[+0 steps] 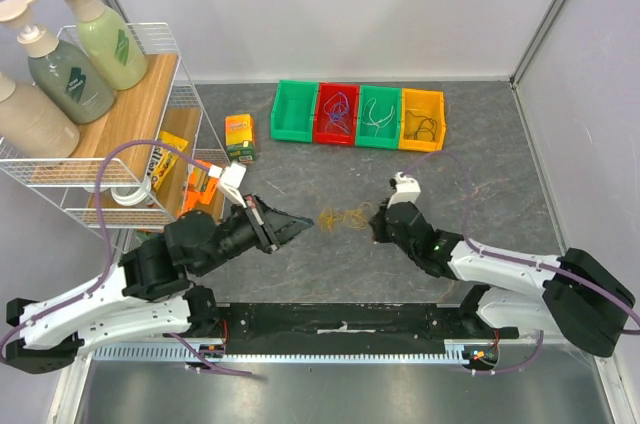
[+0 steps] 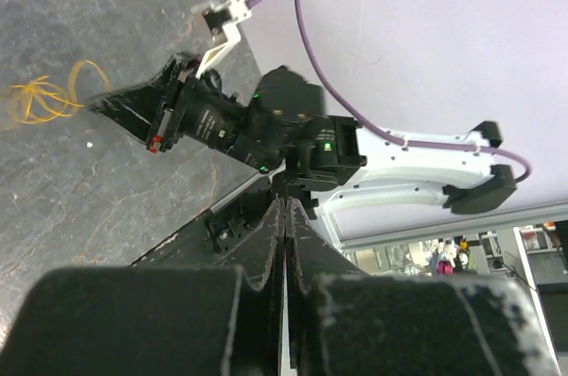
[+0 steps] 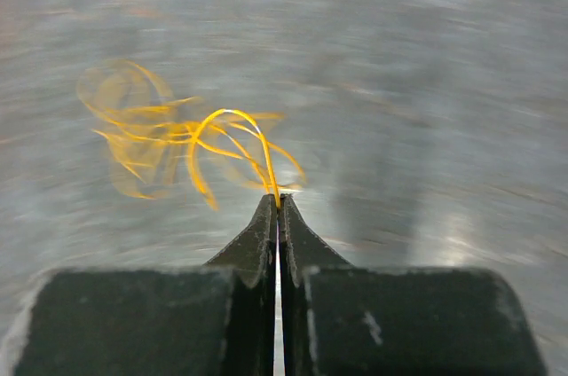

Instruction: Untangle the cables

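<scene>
Right end effector [image 3: 278,203]: clenched, its tips pinching one strand of the yellow cables [image 3: 191,141]; the other loops fan out toward 10 o'clock in its own wrist view, blurred
Left end effector [image 2: 284,206]: clenched, fingers pressed flat together with nothing seen between them
Tangle's place: small loose heap near the middle of the desk [image 1: 480,194], left tip high above the desk toward 9 o'clock, right tip meeting it at 3 o'clock
Row at 12 o'clock: green bin [image 1: 293,114]; red bin [image 1: 336,141] holding blue and purple cables [image 1: 338,109]; second green bin [image 1: 378,143] holding white cables [image 1: 375,119]; yellow bin [image 1: 421,145] holding black cables [image 1: 427,129]
Desk's 9 to 10 o'clock: wire rack [image 1: 140,114] carrying pump bottles [image 1: 100,29]
Between rack and bins: small orange-and-green carton [image 1: 240,136], standing alone
</scene>
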Robot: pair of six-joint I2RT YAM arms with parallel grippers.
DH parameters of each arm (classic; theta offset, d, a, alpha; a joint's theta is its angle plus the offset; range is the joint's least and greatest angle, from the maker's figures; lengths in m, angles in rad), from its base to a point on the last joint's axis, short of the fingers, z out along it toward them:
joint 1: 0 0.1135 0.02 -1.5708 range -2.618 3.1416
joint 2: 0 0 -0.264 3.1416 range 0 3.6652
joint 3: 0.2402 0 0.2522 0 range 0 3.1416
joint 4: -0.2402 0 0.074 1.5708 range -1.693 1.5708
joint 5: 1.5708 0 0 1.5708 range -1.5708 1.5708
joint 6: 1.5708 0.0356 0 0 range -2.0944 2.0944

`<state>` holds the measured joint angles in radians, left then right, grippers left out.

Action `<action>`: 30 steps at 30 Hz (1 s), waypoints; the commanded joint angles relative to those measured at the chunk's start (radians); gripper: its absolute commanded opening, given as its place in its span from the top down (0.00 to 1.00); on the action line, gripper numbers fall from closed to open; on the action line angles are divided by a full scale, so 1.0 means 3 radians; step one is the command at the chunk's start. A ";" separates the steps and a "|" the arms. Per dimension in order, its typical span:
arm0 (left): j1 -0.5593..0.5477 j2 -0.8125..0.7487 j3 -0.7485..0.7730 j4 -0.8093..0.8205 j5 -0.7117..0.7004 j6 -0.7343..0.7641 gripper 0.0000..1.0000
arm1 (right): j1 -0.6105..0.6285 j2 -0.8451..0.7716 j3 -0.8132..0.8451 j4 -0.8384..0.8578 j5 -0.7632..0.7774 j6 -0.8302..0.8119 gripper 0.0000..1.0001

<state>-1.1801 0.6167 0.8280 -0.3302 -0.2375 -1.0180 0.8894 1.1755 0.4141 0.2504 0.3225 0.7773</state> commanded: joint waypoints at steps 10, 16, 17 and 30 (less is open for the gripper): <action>0.0001 -0.0225 0.0150 -0.0254 -0.0283 0.0325 0.98 | -0.0633 -0.0998 0.0102 -0.1387 -0.0443 -0.0477 1.00; -0.0004 -0.0097 -0.0075 -0.0178 -0.0083 0.0443 0.49 | -0.0628 -0.0953 0.0766 -0.1622 -0.1467 -0.0893 1.00; -0.0004 -0.0107 -0.0116 -0.0137 -0.0052 0.0443 0.44 | -0.0628 -0.0948 0.0863 -0.1622 -0.1626 -0.0908 1.00; -0.0004 -0.0051 -0.0290 -0.0168 -0.0052 0.0474 0.29 | -0.0623 -0.1085 0.1580 -0.1628 -0.3054 -0.0873 1.00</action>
<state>-1.1801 0.5953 0.7620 -0.3954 -0.2535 -0.8948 0.7006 0.8833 0.8219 -0.2489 -0.4522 0.5049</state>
